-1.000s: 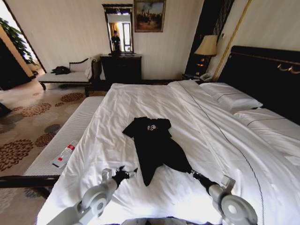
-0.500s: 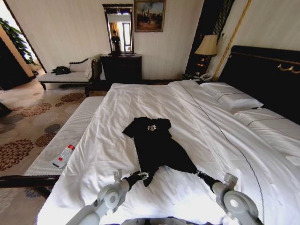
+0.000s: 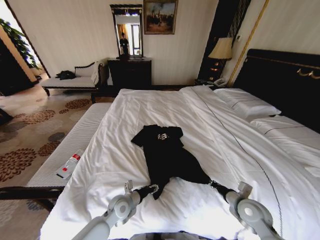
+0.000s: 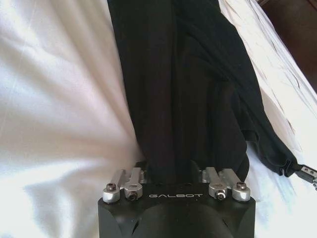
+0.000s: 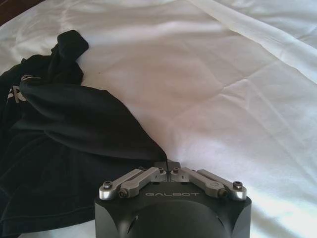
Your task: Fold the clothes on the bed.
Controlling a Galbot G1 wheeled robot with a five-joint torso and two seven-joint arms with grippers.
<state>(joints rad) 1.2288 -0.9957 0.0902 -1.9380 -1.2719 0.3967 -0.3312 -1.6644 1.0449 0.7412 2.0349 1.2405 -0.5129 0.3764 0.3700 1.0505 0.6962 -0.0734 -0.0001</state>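
Observation:
The black T-shirt (image 3: 165,155) lies partly bunched in the middle of the white bed (image 3: 200,115), collar away from me and white lettering up. My left gripper (image 3: 153,189) sits at the hem's left corner. In the left wrist view the dark fabric (image 4: 188,89) runs straight into the left gripper (image 4: 173,173) between its tips. My right gripper (image 3: 212,183) is at the hem's right corner. In the right wrist view the right gripper (image 5: 168,165) is shut on a pointed corner of the shirt (image 5: 64,134), low over the sheet.
A pale bench (image 3: 75,145) runs along the bed's left side with a bottle (image 3: 68,166) on it. Pillows (image 3: 247,105) and the dark headboard (image 3: 280,75) are at right. A chaise (image 3: 75,80), dresser (image 3: 129,72) and lamp (image 3: 221,49) stand by the far wall.
My left gripper has moved right across the bare sheet to the hem's left corner and is now closing there. The shirt's lower right corner now lies spread wider toward the right gripper.

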